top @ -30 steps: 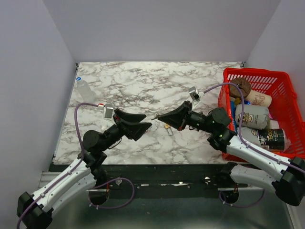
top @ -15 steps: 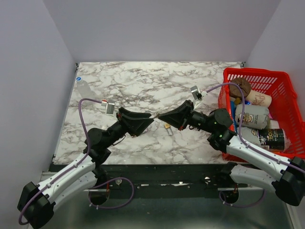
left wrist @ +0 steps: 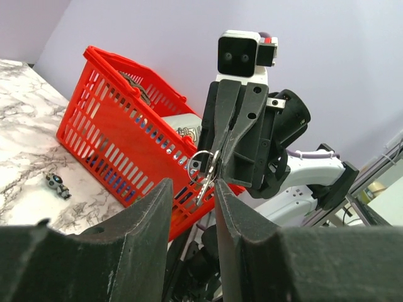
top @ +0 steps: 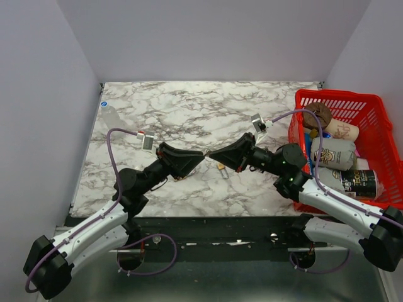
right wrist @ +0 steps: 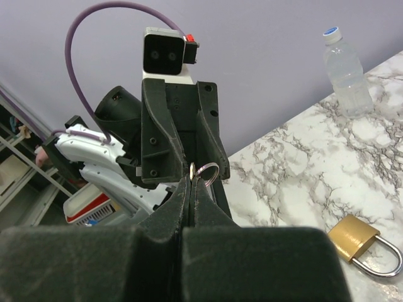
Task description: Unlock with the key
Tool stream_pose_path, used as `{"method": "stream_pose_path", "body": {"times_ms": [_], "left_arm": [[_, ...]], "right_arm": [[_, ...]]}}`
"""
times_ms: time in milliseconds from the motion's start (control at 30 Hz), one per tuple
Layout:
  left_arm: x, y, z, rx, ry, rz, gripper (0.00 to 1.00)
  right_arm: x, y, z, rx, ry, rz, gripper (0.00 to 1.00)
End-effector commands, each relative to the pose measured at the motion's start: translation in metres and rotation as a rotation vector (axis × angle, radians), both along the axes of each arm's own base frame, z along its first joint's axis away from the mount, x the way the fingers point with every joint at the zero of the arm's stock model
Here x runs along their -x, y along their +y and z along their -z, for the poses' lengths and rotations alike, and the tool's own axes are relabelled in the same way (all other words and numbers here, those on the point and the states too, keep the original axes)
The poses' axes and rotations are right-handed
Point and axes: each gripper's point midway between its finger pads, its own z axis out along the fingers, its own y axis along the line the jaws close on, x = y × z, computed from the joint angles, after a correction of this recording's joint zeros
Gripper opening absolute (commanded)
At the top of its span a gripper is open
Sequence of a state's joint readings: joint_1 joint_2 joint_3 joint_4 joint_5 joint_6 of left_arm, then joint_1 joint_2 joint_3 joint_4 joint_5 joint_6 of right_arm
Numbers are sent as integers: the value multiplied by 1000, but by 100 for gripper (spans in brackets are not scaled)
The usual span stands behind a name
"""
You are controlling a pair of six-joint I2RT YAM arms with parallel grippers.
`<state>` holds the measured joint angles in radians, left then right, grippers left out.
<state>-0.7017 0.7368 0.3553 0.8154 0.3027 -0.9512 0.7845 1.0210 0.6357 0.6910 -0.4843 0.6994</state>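
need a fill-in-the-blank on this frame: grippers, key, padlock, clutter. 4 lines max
The right gripper pinches the key ring while the left gripper is ____.
The padlock lies on the ____, with neither arm touching it.
The basket is coloured ____.
The clear bottle has a ____ cap.
Missing words: open; table; red; blue.
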Motion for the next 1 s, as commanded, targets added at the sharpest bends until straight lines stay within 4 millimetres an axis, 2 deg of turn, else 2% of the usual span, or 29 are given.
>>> {"method": "stream_pose_path", "body": {"times_ms": [0, 100, 200, 300, 333, 400, 500, 533, 567, 600, 633, 667, 700, 733, 767, 800, 833, 867, 900, 967], "left_arm": [[9, -3, -11, 30, -41, 40, 41], [10, -3, -11, 37, -42, 45, 40], [10, -3, -11, 35, -46, 38, 31], [11, -4, -11, 34, -46, 45, 18], [11, -3, -11, 34, -47, 42, 9], [7, -2, -8, 29, -33, 21, 0], [5, -1, 1, -17, -24, 1, 0], [7, 1, 0, -30, -35, -2, 0], [4, -1, 17, -109, -14, -12, 0], [4, -1, 13, -141, -27, -17, 0], [4, -1, 18, -190, -33, -15, 0], [2, -1, 41, -304, -12, -18, 0], [3, -1, 35, -336, -30, -9, 0], [3, -2, 42, -388, -31, 4, 0], [14, -4, 58, -459, -8, 80, 0], [18, -6, 51, -491, -65, 110, 0], [21, -10, 57, -528, -59, 153, 0], [36, -12, 65, -561, -58, 257, 0], [40, -14, 62, -586, -102, 292, 0], [50, -16, 80, -651, -61, 394, 0]], "right_arm": [[1, 0, 1, -9, -20, 0, 1], [1, 0, 2, -9, -17, 2, 1], [1, 0, 3, -7, -12, 5, 1], [-1, 1, 8, 4, -4, 10, 1], [-2, 1, 7, 6, -3, 12, 1], [-3, 2, 12, 27, 6, 11, 1], [-4, 3, 20, 76, 9, 13, 1], [-3, 2, 14, 86, -10, 15, 1], [-4, 1, 25, 151, -10, 20, 4], [-4, -1, 27, 180, -18, 24, 8], [-3, -2, 29, 210, -28, 23, 12], [-1, -6, 31, 270, -46, 22, 27], [0, -9, 34, 304, -54, 20, 35], [1, -11, 35, 334, -65, 20, 42], [4, -18, 38, 387, -82, 18, 53], [5, -21, 41, 414, -87, 15, 59], [8, -23, 45, 441, -89, 5, 63], [14, -28, 53, 489, -97, -23, 69], [17, -29, 48, 496, -114, -40, 71], [32, -31, 57, 545, -124, -132, 71]]}}
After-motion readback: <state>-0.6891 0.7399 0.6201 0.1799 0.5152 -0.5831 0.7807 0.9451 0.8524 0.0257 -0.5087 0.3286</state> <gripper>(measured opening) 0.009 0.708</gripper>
